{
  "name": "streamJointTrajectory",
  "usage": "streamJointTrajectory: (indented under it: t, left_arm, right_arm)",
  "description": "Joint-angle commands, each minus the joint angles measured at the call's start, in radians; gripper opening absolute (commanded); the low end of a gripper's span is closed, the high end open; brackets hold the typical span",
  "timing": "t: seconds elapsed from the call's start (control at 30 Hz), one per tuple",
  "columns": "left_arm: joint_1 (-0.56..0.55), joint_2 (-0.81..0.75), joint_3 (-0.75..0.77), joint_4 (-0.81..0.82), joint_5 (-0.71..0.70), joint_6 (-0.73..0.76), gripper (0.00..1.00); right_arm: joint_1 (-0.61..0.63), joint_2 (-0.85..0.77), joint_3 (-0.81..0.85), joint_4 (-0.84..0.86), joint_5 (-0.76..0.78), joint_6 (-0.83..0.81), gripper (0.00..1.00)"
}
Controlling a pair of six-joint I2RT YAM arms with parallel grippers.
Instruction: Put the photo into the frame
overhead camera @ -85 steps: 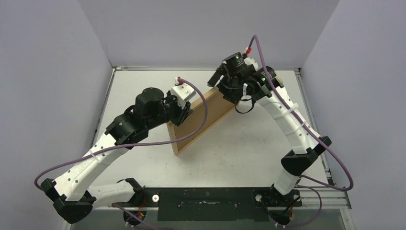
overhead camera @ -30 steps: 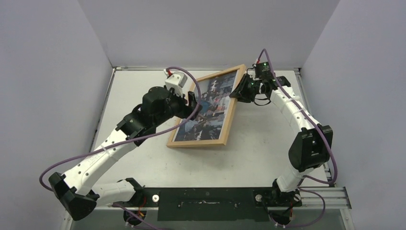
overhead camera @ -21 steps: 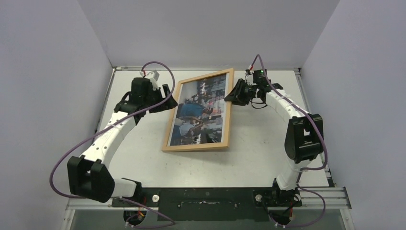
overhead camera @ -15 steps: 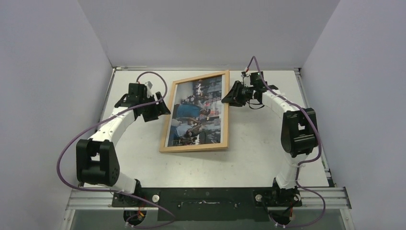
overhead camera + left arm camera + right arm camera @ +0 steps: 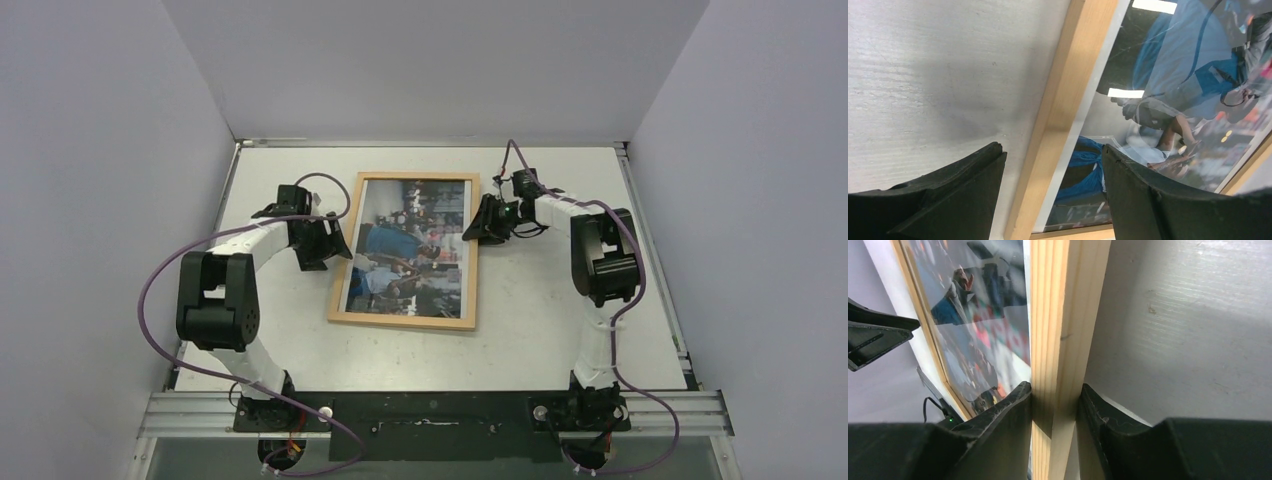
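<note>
Wood frame (image 5: 400, 321) is now down on the table (image 5: 540, 320), face up, upper middle of the overhead view, with the photo (image 5: 410, 245) showing inside the border. Under three seconds ago it was held up between both arms, brown back to the camera. Since then it's been flipped, lowered and squared up.

Left gripper (image 5: 325, 245) has let go: the wrist view shows its fingers (image 5: 948, 200) spread, straddling the left rail without touching it. Right gripper (image 5: 478, 222) is clamped on the right rail, pads (image 5: 1008, 412) pressed against both sides of the wood. Can't tell if that edge is fully seated on the table or slightly lifted.

My read: the insert is done. The photo sits behind the glazing, with light reflections over it, so we're at the put-down stage. What's left is the right side releasing and both arms backing off without dragging the frame.
</note>
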Motion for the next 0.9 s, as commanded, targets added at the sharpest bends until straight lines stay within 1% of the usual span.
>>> streamJointTrajectory:
  t: [0.0, 0.07, 0.1, 0.17, 0.27, 0.37, 0.5, 0.53, 0.6, 0.73, 0.87]
  left_arm:
    - [0.001, 0.024, 0.012, -0.005, -0.011, 0.039, 0.69]
    - [0.002, 0.034, 0.019, 0.002, -0.017, 0.045, 0.69]
    - [0.002, 0.043, 0.028, 0.001, -0.017, 0.05, 0.69]
    - [0.001, 0.065, 0.049, -0.017, -0.014, 0.055, 0.69]
    - [0.001, 0.088, 0.055, -0.048, -0.048, 0.038, 0.69]
    - [-0.001, 0.074, 0.007, -0.024, -0.051, 0.007, 0.68]
    - [-0.008, 0.041, -0.07, 0.033, 0.015, -0.019, 0.64]
    - [-0.012, 0.034, -0.081, 0.036, 0.026, -0.02, 0.62]
    - [-0.019, 0.012, -0.107, 0.041, 0.061, -0.017, 0.55]
    - [-0.043, -0.027, -0.141, 0.038, 0.134, -0.017, 0.44]
    - [-0.109, -0.068, -0.17, 0.029, 0.156, 0.0, 0.41]
  right_arm:
    - [0.003, -0.018, 0.068, 0.001, 0.094, -0.106, 0.34]
    - [0.003, -0.02, 0.081, -0.018, 0.122, -0.11, 0.43]
    - [0.003, -0.024, 0.085, -0.027, 0.136, -0.111, 0.5]
    - [0.003, -0.033, 0.092, -0.048, 0.168, -0.115, 0.59]
    - [0.006, -0.061, 0.083, -0.061, 0.218, -0.117, 0.67]
    - [0.003, -0.112, 0.059, -0.061, 0.29, -0.105, 0.7]
    - [0.008, -0.149, 0.037, -0.06, 0.356, -0.062, 0.72]
    - [0.014, -0.148, 0.036, -0.07, 0.365, -0.055, 0.73]
    - [0.026, -0.13, 0.043, -0.094, 0.38, -0.041, 0.73]
    - [0.064, -0.093, 0.042, -0.077, 0.415, 0.005, 0.73]
    - [0.101, -0.063, 0.049, -0.038, 0.44, 0.043, 0.73]
